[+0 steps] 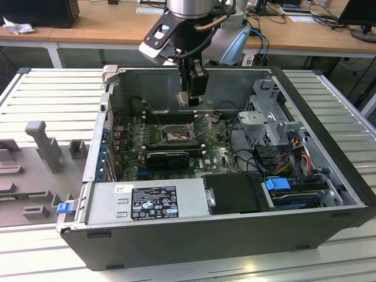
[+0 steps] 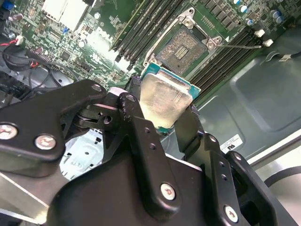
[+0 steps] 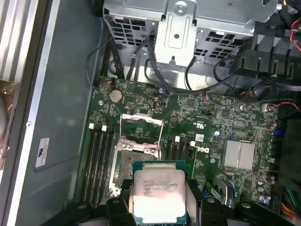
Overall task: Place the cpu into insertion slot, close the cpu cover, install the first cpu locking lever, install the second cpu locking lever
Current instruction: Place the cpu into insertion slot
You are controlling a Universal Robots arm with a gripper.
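- Upper centre of the exterior view: arm drops into the open pc case (image 1: 329, 176). Its gripper (image 1: 188, 100) hangs over the motherboard (image 1: 132, 144), tip just above the socket (image 1: 175, 136).
- Tool state: black fingers (image 2: 138, 127) are clamped on the cpu (image 2: 164, 101), one per opposite edge. You can check the grip in both wrist views.
- Cpu orientation: pale metal lid faces both wrist cams, w/ a green rim showing round it. It looks roughly level btwn the fingers.
- Cpu position: not seated. It's held up off the board, just short of the socket, and in the first wrist view its edge overlaps the socket's near side.
- Socket itself is bare, contact grid exposed, nothing in it.
- Cpu cover (image 3: 141, 117) stands open, swung up and away from the socket on the side facing the drive cage (image 3: 188, 19). You see board through its square window.
- Lever: a thin metal lever rod (image 2: 237, 46) sticks out sideways from a socket corner, across the ram slots (image 2: 134, 35). Can't tell the 2nd lever's position.
- A finned heatsink (image 3: 240, 154) sits on the board, well apart from the socket.
- Lower centre of the exterior view: a grey psu (image 1: 147, 202) w/ a label lies along the case's near wall.
- At the exterior view's right, a cable bundle (image 1: 296, 158) runs in the case.
- Case rests on a slatted table (image 1: 53, 94). Grey fixture blocks (image 1: 41, 144) sit on it at the exterior view's left, well apart from the gripper.
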